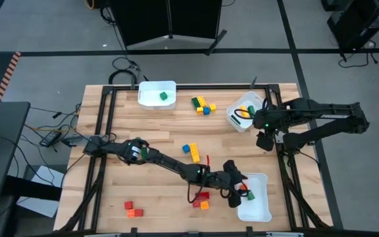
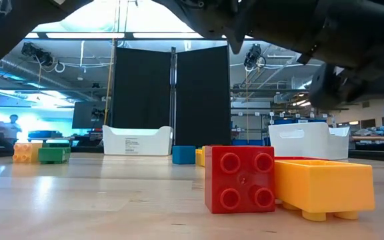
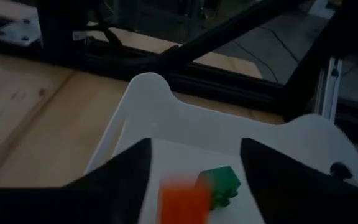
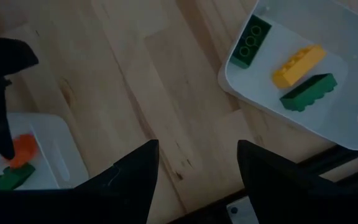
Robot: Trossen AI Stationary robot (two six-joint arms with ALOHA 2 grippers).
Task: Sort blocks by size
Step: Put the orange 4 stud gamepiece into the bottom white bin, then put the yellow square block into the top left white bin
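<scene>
In the high view the left gripper [image 1: 240, 191] is at the lower right of the frame, over the near white bin [image 1: 258, 209]. Its fingers are apart, and in the left wrist view an orange block [image 3: 183, 199] shows blurred between them, beside a green block [image 3: 221, 185] on the bin floor. I think the orange block is being let go here because this bin collects blocks of that size. The right gripper [image 1: 264, 139] hangs at the right of the frame, near the upper right bin [image 1: 233, 117], with its fingers apart and nothing between them; it seems to wait. That bin holds longer green and yellow bricks [image 4: 298, 65]. Other loose blocks [image 1: 202, 105] lie on the table [image 1: 156, 131], not yet sorted.
</scene>
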